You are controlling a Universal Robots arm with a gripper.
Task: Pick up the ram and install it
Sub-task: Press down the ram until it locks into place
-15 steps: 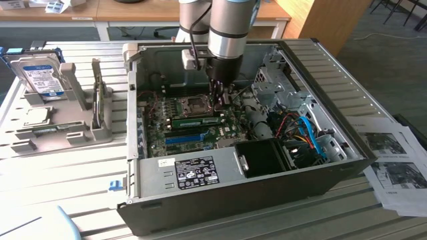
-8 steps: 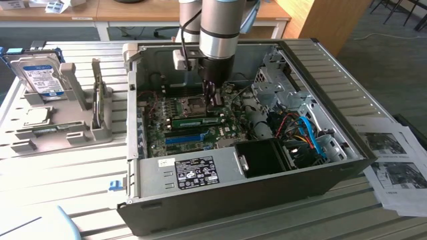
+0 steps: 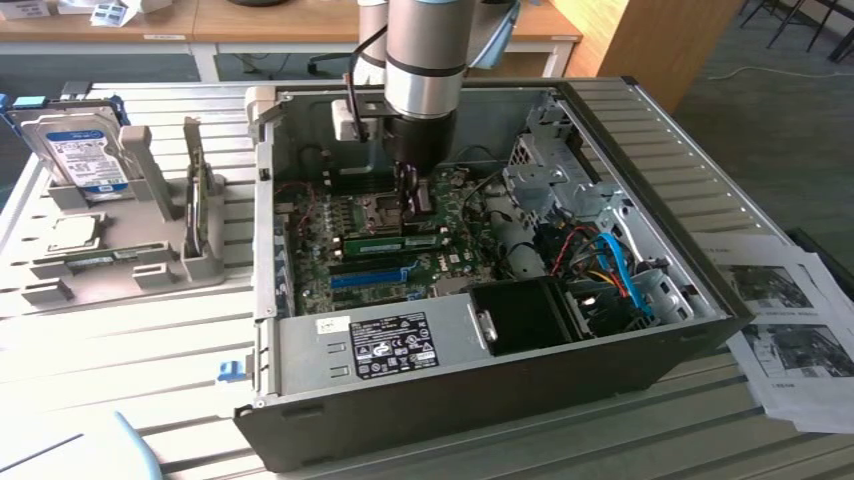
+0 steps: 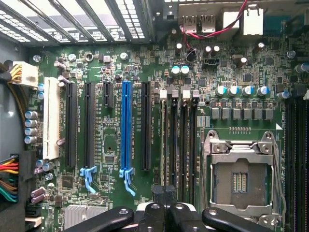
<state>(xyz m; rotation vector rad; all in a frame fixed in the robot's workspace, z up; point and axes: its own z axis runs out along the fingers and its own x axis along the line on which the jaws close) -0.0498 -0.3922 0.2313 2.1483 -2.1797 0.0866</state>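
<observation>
- Worktop (image 3: 134, 330) of pale slats carries an open PC case (image 3: 441, 400) and, to the exterior view's left, a grey rack (image 3: 120, 265) with a hard drive (image 3: 78, 150) standing in it.
- Arm (image 3: 424, 60) reaches down into the case, above the motherboard (image 4: 120, 63).
- Ram (image 3: 394, 243) stands upright in a memory slot, just beside the blue slot (image 3: 367, 277) and below the gripper (image 3: 416, 195).
- Fingers (image 4: 145, 217) are closed together, holding nothing, over the black memory slots (image 4: 178, 145).
</observation>
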